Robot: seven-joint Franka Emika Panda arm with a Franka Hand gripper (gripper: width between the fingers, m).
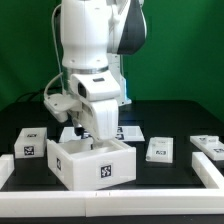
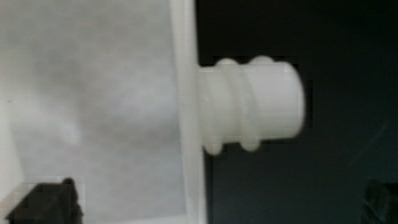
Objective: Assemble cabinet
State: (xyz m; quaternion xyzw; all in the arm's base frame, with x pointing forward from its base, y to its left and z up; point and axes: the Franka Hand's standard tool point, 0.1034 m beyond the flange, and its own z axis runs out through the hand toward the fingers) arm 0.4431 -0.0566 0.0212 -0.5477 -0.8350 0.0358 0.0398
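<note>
1. One white robot arm (image 1: 85,50) is showing in the exterior view.
2. One large open-topped cabinet box body (image 1: 75,165) is sitting on the table.
3. Three smaller loose white pieces are lying around it: one block (image 1: 32,142), one panel (image 1: 160,150) and one edge piece (image 1: 207,146).
4. Several square tags are showing clearly, among them: box tag (image 1: 104,171), block tag (image 1: 30,150), panel tag (image 1: 160,152).
5. One ridged white knob (image 2: 249,105) is in the middle of the wrist view.

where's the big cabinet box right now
In the exterior view the cabinet box body sits front-centre below the robot arm, between a tagged block on that view's left and another on its right.
</note>
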